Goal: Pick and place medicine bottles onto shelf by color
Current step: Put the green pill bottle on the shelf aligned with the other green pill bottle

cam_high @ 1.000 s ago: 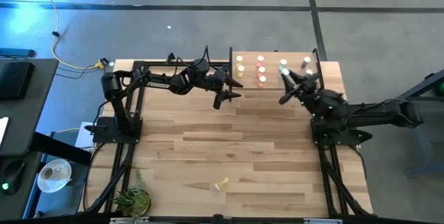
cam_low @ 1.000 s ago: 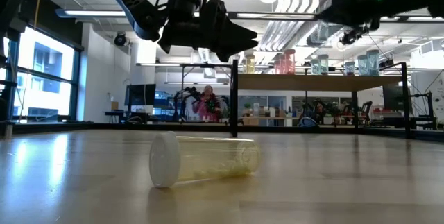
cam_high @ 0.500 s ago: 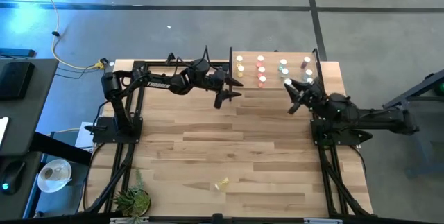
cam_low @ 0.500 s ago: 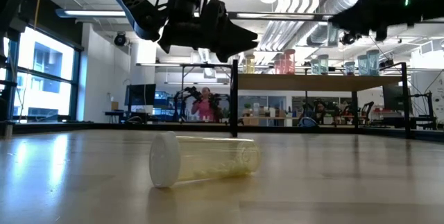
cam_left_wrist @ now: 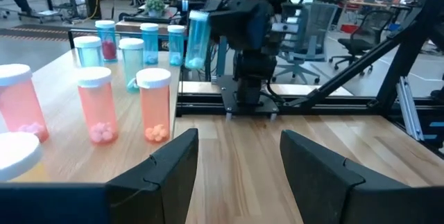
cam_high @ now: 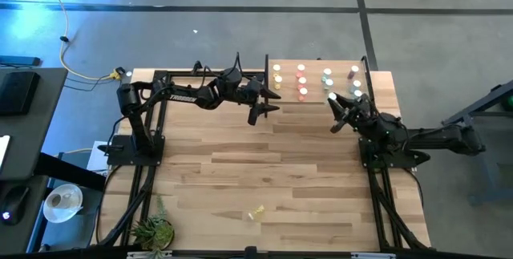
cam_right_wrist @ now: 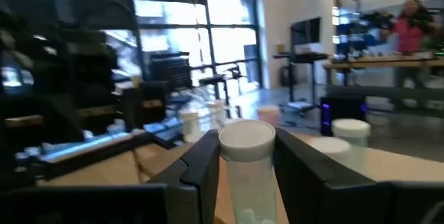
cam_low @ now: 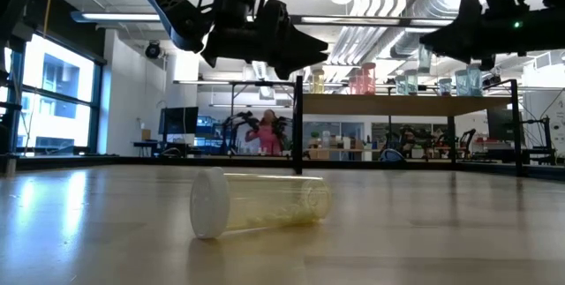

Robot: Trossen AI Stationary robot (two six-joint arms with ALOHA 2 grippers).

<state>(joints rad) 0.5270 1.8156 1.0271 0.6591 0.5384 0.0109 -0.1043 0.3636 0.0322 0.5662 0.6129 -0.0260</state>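
Right end effector (cam_high: pixel 335 115) grips a teal bottle (cam_left_wrist: pixel 197 39) just off the shelf (cam_high: pixel 317 87); left end effector (cam_high: pixel 258 108) hangs open beside it.

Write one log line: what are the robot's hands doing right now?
left hand: open, empty, beside shelf | right hand: shut on teal bottle, by shelf | yellow bottle: lying on table

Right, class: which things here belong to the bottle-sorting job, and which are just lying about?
Job: shelf; bottles standing on it; teal bottle in the right claw; open left claw; yellow bottle lying on the table.
Lying about: potted plant; person in the room behind.
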